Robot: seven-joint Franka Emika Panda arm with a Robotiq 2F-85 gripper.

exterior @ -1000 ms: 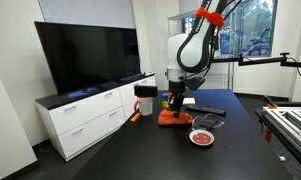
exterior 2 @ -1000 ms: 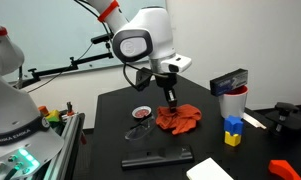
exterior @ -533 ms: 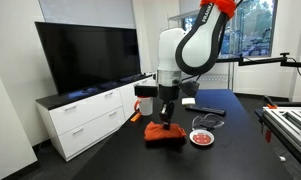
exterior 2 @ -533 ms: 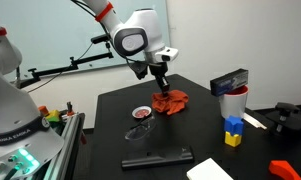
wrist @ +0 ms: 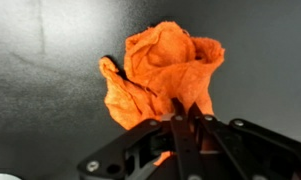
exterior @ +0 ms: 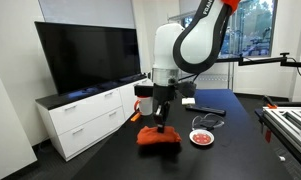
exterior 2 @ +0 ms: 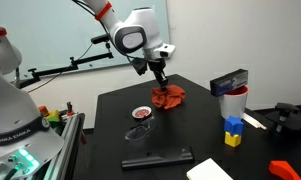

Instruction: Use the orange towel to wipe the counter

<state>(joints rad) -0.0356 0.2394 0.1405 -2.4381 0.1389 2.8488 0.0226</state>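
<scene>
The orange towel (exterior: 159,138) lies crumpled on the black counter (exterior: 230,125), near its edge. It also shows in an exterior view (exterior 2: 170,96) and fills the upper middle of the wrist view (wrist: 162,70). My gripper (exterior: 161,126) points straight down onto it and is shut on a pinch of the towel; its fingers (wrist: 182,112) meet in the cloth. In an exterior view the gripper (exterior 2: 162,85) holds part of the towel up at the counter's far side.
A small dish with red contents (exterior: 201,137) sits beside the towel, also seen in an exterior view (exterior 2: 141,113). A black tool (exterior 2: 156,158), a cup (exterior 2: 228,103), coloured blocks (exterior 2: 231,130) and a white cabinet with a TV (exterior: 90,110) stand around.
My gripper has dragged the orange towel across the counter, away from the dish toward the counter's edge. The towel has bunched up as it slid.
</scene>
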